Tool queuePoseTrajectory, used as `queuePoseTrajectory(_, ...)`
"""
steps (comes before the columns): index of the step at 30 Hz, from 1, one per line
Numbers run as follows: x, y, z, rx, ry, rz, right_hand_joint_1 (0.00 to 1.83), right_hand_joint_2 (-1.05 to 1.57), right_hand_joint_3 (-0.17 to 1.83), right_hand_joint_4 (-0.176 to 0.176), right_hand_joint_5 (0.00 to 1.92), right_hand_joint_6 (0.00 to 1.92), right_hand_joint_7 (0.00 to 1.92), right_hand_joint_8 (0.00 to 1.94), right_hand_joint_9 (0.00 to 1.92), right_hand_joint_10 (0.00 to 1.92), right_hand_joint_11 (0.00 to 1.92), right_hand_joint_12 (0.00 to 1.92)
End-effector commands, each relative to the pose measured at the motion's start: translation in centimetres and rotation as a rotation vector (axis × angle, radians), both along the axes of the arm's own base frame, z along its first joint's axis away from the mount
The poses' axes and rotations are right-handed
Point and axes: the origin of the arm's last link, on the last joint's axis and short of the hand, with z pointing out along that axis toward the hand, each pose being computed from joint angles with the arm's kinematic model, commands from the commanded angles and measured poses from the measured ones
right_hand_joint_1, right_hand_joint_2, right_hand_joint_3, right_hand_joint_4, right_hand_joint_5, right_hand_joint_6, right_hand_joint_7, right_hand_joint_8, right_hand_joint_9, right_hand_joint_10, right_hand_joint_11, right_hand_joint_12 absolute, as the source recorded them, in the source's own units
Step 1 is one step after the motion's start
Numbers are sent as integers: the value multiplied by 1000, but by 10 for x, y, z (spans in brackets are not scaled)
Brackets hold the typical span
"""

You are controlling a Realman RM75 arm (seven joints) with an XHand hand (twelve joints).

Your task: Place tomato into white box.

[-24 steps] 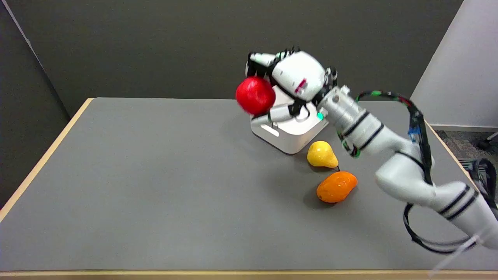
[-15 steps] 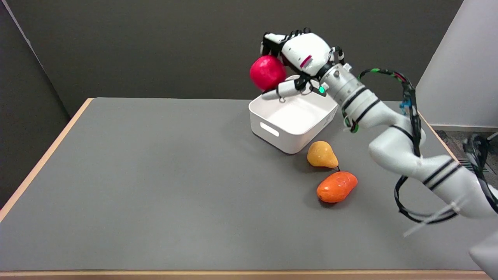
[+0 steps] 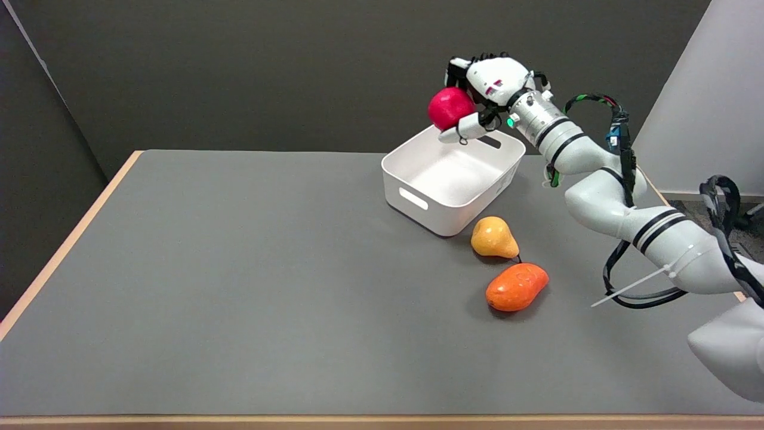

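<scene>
My right hand [image 3: 486, 89] holds the red tomato [image 3: 449, 108] in the air, fingers over its top and thumb under it. The tomato hangs above the far rim of the white box [image 3: 418, 206], which stands open and empty on the grey table at the right of centre. The arm reaches in from the lower right, passing over the box's right side.
A yellow pear [image 3: 493, 237] lies just in front of the box's near right corner, and an orange fruit [image 3: 515, 287] lies a little nearer. The table's wooden edge [image 3: 65, 245] runs down the left. A dark wall stands behind the table.
My hand has carried the tomato to the right and farther back, from the box's left corner to above its far rim. The box, once partly hidden by the hand, now shows almost fully.
</scene>
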Motion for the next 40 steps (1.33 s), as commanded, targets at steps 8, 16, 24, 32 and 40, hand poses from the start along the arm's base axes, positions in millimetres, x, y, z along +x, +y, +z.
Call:
queuePoseTrajectory(8,-40,32,36,-67,-118,-95,698,692,920,134,382,812,611,753,595,1158,538,1644)
queuePoseTrajectory(16,-29,47,17,-5,-121,-58,384,567,898,112,225,476,238,319,86,594,61,1260)
queuePoseTrajectory(24,-24,57,4,34,-133,-35,309,499,910,107,149,458,73,253,11,319,-1,1074)
queuePoseTrajectory(32,8,68,-12,89,-166,88,420,486,946,89,88,485,43,196,2,187,-1,900)
queuePoseTrajectory(40,17,85,-24,149,-249,143,304,507,900,85,133,437,63,258,-1,296,-1,930)
